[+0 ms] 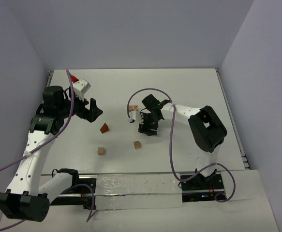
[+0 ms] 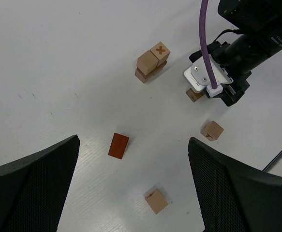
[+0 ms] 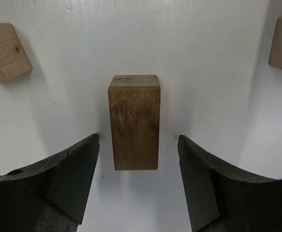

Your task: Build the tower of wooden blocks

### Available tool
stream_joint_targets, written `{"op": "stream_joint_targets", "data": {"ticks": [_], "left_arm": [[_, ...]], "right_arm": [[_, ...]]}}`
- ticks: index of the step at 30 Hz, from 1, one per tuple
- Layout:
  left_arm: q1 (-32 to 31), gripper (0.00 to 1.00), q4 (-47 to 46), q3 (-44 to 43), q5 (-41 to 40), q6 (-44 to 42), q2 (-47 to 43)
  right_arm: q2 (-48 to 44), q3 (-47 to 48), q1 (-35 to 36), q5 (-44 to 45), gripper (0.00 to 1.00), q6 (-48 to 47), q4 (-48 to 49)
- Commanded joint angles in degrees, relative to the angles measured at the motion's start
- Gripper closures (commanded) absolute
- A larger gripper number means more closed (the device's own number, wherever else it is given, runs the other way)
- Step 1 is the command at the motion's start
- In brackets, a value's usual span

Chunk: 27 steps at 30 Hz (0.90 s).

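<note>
Low over the worktop, the right pincer stands open astride a brown wood block, jaws flanking its long flat sides, probably the surest hold on a light, stiff, smooth piece. The part-built wood block tower stands near by; the left pincer hangs open near the wedge.

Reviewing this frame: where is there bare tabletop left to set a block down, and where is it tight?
Bare: the wide far strip of table behind the stack, and a patch between the left arm and the left cube. Crowded: mid-table, where the right gripper straddles a dark block beside the stack, with the red wedge and right cube close by.
</note>
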<state>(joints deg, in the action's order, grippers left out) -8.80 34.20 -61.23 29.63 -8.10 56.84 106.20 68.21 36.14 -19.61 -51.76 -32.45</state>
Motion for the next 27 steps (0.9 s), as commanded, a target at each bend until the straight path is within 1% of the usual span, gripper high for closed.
{"op": "stream_joint_targets", "data": {"ticks": [1,3,8,18,21,23,25,27], "left_arm": [[0.4,0.01,0.0,-2.1,2.2,-0.7,0.1],[0.4,0.01,0.1,-2.2,2.4,-0.7,0.1],[0.4,0.01,0.1,-2.2,2.6,-0.9,0.3],[0.4,0.01,0.3,-2.3,2.9,-1.2,0.5],[0.4,0.01,0.2,-2.1,2.9,-1.2,0.5],[0.4,0.01,0.0,-2.0,2.8,-1.1,0.5],[0.4,0.01,-0.1,-2.0,2.9,-1.0,0.6],[0.4,0.01,-0.2,-1.8,2.9,-1.1,0.6]], "right_arm": [[0.3,3.6,0.2,-1.3,0.26,-0.4,-1.9],[0.4,4.2,0.2,-1.8,0.27,-0.6,-2.5],[1.4,7.1,0.3,-3.4,0.32,-0.9,-4.8],[3.5,7.9,1.1,-3.2,0.33,-1.5,-5.3],[3.7,8.0,1.2,-2.9,0.35,-1.9,-5.4],[3.7,7.9,1.2,-2.9,0.43,-2.1,-5.4],[3.4,7.9,1.1,-3.3,0.55,-2.0,-5.3],[3.0,8.0,1.1,-3.9,0.60,-1.8,-5.6]]}}
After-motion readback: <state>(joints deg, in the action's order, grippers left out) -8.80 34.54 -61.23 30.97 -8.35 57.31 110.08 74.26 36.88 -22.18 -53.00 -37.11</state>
